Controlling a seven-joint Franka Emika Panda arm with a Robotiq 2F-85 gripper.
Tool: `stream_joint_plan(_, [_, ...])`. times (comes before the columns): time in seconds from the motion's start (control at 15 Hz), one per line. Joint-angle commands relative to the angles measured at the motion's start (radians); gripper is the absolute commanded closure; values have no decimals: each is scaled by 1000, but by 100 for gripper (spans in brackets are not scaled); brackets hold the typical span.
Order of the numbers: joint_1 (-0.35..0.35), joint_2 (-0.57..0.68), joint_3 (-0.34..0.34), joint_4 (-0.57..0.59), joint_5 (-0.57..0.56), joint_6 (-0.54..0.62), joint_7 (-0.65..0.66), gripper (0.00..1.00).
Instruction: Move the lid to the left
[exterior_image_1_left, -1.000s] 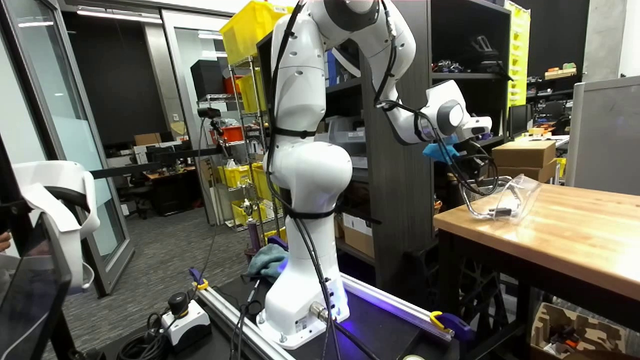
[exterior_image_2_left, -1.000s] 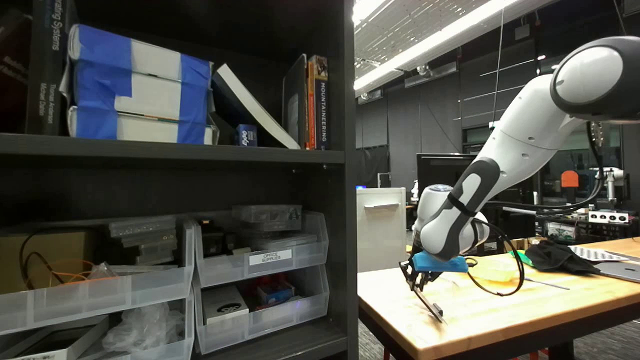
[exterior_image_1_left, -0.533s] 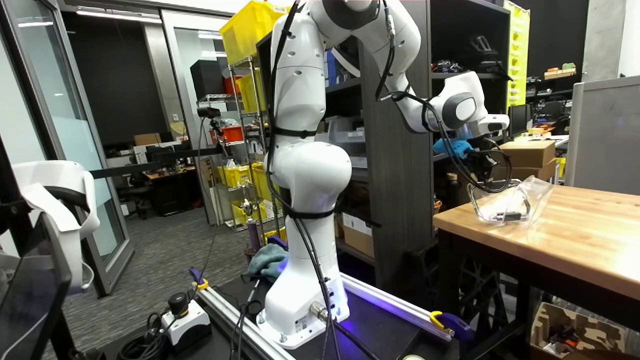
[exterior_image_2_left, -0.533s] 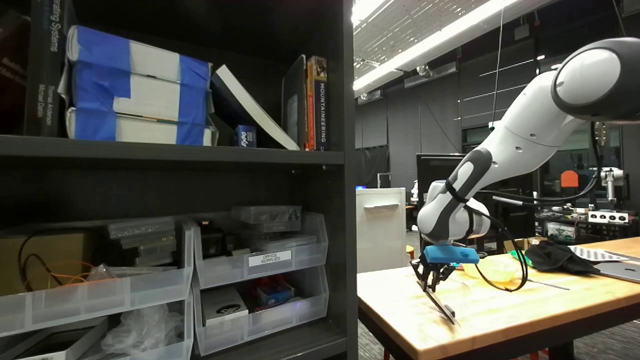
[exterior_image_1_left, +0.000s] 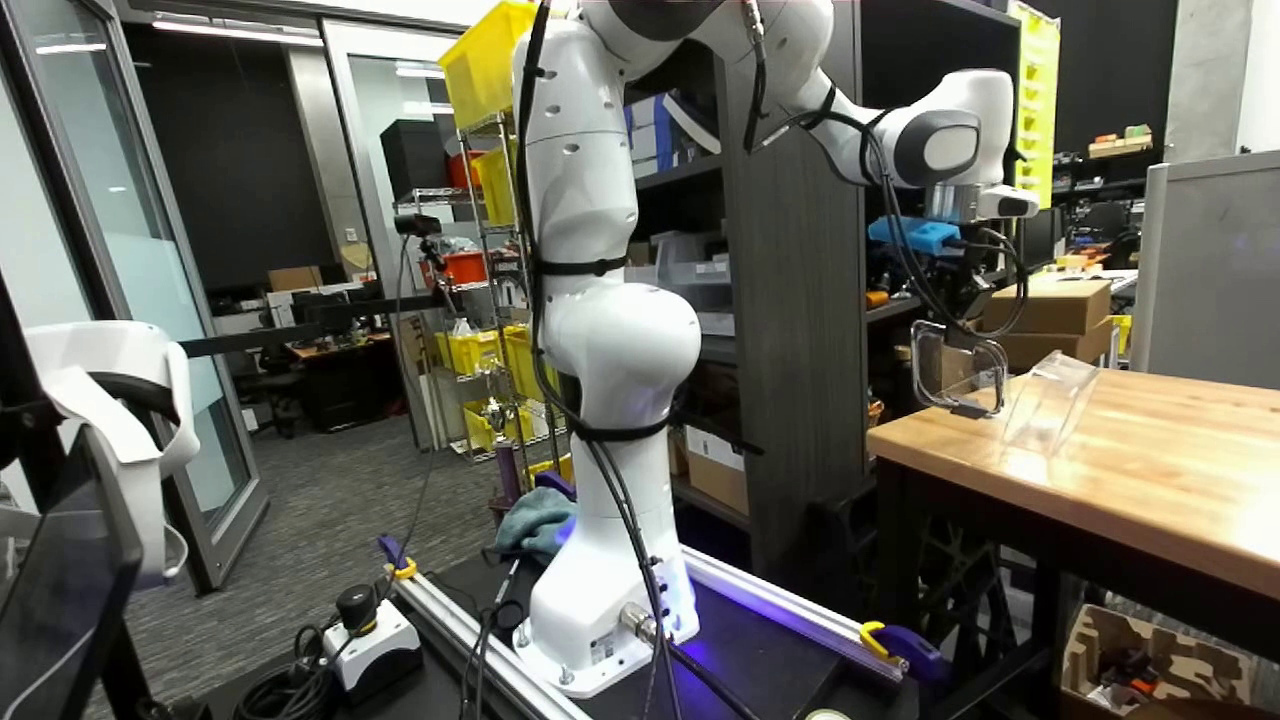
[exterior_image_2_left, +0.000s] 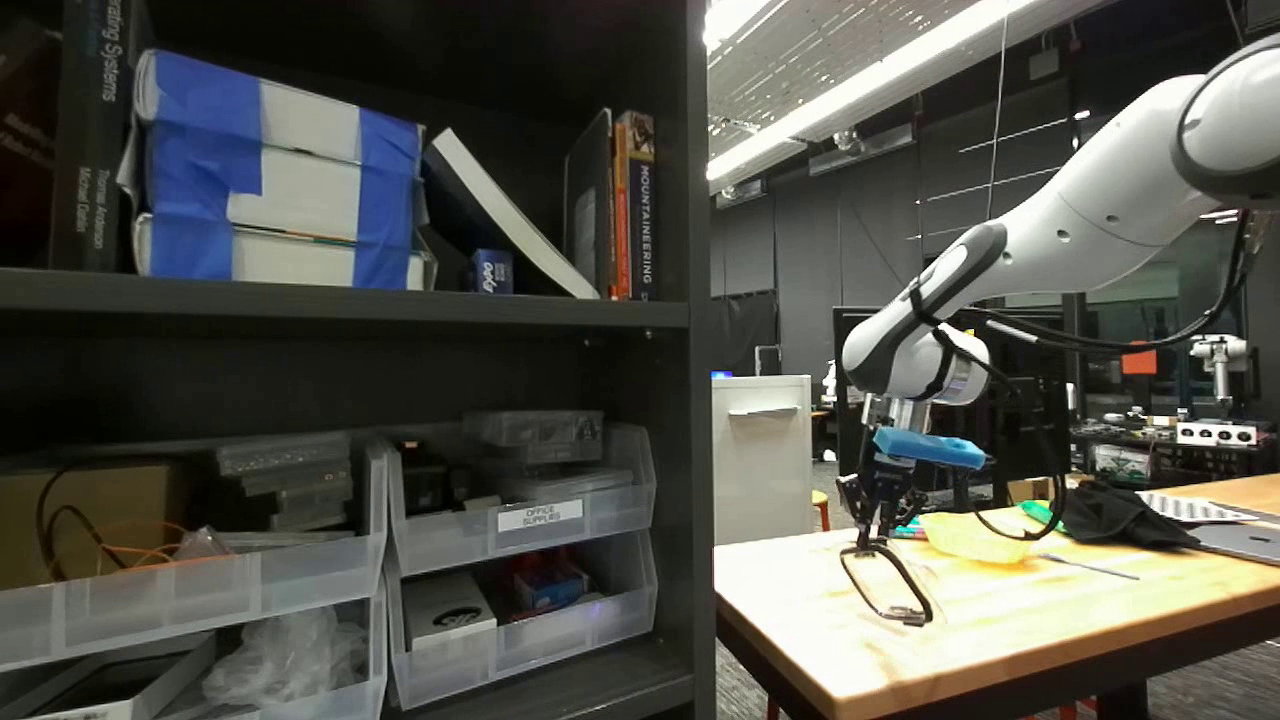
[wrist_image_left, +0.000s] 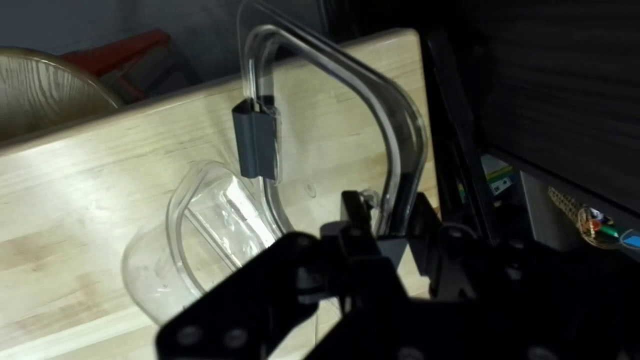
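Wrist view is showing the lid (wrist_image_left: 327, 135) hanging from the gripper (wrist_image_left: 391, 212), whose fingers are pinching its rim between them, while a dark clip (wrist_image_left: 256, 142) is sitting on the rim at the far, lower end. Compared with half a second ago, the gripper is riding higher and pointing more nearly straight down; the lid is no longer slanting across the clear box (exterior_image_1_left: 1052, 400) in an exterior view but is hanging steeply near the end of the table (exterior_image_1_left: 1190, 450), with the box resting just beside it. In an exterior view the lid (exterior_image_2_left: 887, 583) is presenting its whole looped outline instead of a thin edge, so it is evidently turning as well as rising. Whether its lower edge is touching the table or floating just above it is staying unclear. For the task, this is looking like the carrying step: the lid is coming clear of the box and apparently travelling sideways, with the intended left remaining uncertain. Setting it down is remaining to be done. Next, a slow lowering is probably being called for, since a flat sheet pinched at one end is likely to be swinging or catching the box.
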Motion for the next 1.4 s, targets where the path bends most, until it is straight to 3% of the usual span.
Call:
stream_joint_plan(0.0, [-11,-34,-15,37,9,-72,2,94])
stream_joint_plan(0.33, [-18,-36,-25,35,-5,-9,28,94])
stream_joint_plan(0.67, [-29,-9,-23,-25,-77,331,151,94])
stream_joint_plan(1.0, [-50,61,-40,-25,-152,512,307,94])
stream_joint_plan(1.2, [-45,68,-43,-30,-144,478,296,94])
stream_joint_plan(1.33, [-38,33,-20,-32,8,325,142,94])
